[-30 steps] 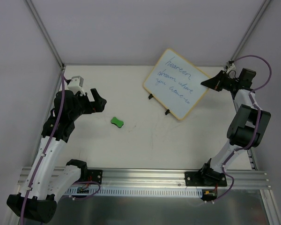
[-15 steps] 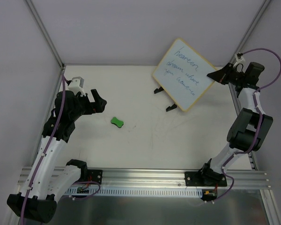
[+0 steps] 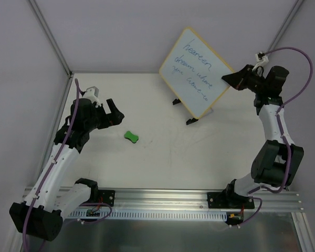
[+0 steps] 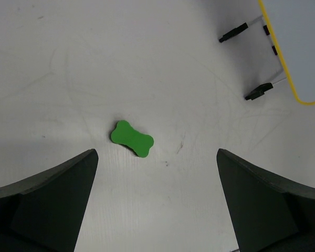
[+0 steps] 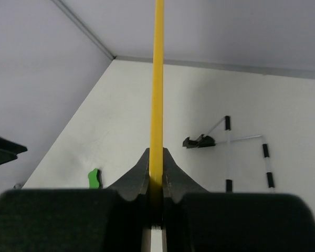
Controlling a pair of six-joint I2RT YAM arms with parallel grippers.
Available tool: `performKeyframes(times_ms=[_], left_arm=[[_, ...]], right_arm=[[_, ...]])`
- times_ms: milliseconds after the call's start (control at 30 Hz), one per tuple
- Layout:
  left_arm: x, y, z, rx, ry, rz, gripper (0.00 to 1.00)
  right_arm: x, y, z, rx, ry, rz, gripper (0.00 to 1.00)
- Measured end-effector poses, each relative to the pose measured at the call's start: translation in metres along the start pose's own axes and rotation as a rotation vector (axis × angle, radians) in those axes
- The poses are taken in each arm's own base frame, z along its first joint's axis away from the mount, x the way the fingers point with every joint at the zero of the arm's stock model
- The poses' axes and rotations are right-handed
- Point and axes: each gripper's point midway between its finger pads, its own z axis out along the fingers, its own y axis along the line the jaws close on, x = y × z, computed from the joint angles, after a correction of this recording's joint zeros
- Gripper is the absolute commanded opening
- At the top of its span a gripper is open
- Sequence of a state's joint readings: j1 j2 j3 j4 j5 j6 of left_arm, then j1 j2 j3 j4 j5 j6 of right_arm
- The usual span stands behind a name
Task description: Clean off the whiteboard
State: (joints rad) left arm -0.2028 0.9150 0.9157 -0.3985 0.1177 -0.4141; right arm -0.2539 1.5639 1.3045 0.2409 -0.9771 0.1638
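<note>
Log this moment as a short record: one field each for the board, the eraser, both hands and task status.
whiteboard: small white rectangular board with thin yellow frame, held up tilted at the far right; blue handwriting unerased
eraser: small green bone-shaped eraser, lying flat on the white table, untouched
left hand: open, above the table, eraser ahead of its fingers
right hand: shut on the board's frame edge
task status: erasing not begun
</note>
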Motion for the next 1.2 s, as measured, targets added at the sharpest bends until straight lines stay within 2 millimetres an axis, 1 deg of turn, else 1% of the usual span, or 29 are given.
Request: performKeyframes(times_ms=[33,100,133,200,267,367,433,533,633,700,800,867,1000,1200], left_arm=[[0.003,-0.001,0.003,-0.002,0.015,-0.01,0.99],[0.011,-0.003,0.01,-0.012,0.045,-0.041,0.99],[0.014,-0.004,0.013,-0.016,0.057,-0.057,0.99],[0.022,-0.005,0.021,-0.037,0.086,-0.11,0.99],[0.034,-0.006,0.029,-0.065,0.119,-0.166,0.99],[0.058,-0.006,0.042,-0.132,0.169,-0.237,0.99],[0.073,-0.005,0.05,-0.186,0.196,-0.272,0.99],[0.087,-0.001,0.062,-0.264,0.218,-0.3,0.99],[0.1,0.009,0.075,-0.354,0.236,-0.326,0.99],[0.107,0.016,0.082,-0.408,0.244,-0.347,0.98],[0.117,0.027,0.09,-0.487,0.247,-0.362,0.93],[0.121,0.032,0.094,-0.523,0.245,-0.368,0.85],[0.125,0.034,0.101,-0.555,0.243,-0.385,0.76],[0.138,0.035,0.107,-0.589,0.262,-0.408,0.68]], right_arm=[[0.008,0.012,0.003,-0.011,0.006,-0.007,0.0],[0.03,0.034,0.009,-0.041,0.035,-0.009,0.0],[0.04,0.04,0.01,-0.051,0.05,-0.006,0.0],[0.068,0.053,0.014,-0.081,0.098,0.012,0.0],[0.094,0.058,0.016,-0.093,0.144,0.043,0.0],[0.132,0.052,0.016,-0.07,0.208,0.088,0.0],[0.148,0.048,0.016,-0.044,0.231,0.111,0.0],[0.152,0.051,0.015,-0.05,0.225,0.095,0.0],[0.153,0.059,0.015,-0.063,0.215,0.063,0.0],[0.155,0.061,0.015,-0.064,0.206,0.045,0.0],[0.161,0.06,0.016,-0.064,0.202,0.038,0.0],[0.165,0.059,0.016,-0.064,0.195,0.031,0.0],[0.172,0.061,0.015,-0.069,0.179,0.019,0.0],[0.175,0.061,0.013,-0.056,0.167,0.04,0.0]])
